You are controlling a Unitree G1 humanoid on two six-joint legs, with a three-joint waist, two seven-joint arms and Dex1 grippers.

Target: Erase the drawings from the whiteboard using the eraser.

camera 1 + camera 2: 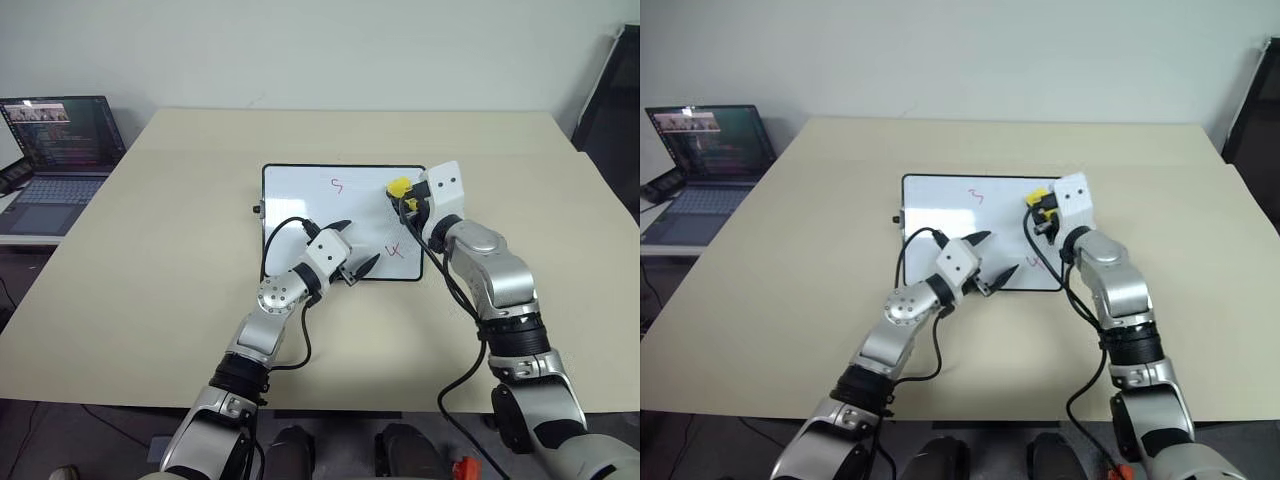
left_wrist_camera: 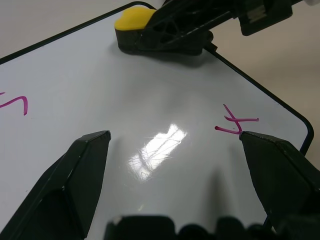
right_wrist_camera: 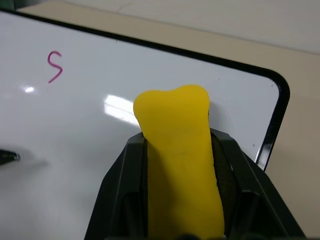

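The left pincer (image 1: 353, 250) reaches forward with its fingers spread apart, while the right pincer (image 1: 404, 196) is closed, its arm stretched ahead.

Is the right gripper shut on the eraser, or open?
Shut on it. The right gripper has its black fingers pressed against both sides of the yellow eraser, held over the whiteboard.

Even, bright overhead light across the pale bench (image 1: 180, 300), and only soft, faint shadows under the arms. The whiteboard (image 1: 300, 195) is glossy: a white glare patch sits at its middle in the left wrist view, with two smaller bright spots in the right wrist view. Up close, the left claw (image 2: 175, 175) has dark, slightly soft fingers, and the eraser (image 3: 180, 160) looms large and a touch blurred. The laptop (image 1: 55, 150) screen glows by the bench's far left corner.
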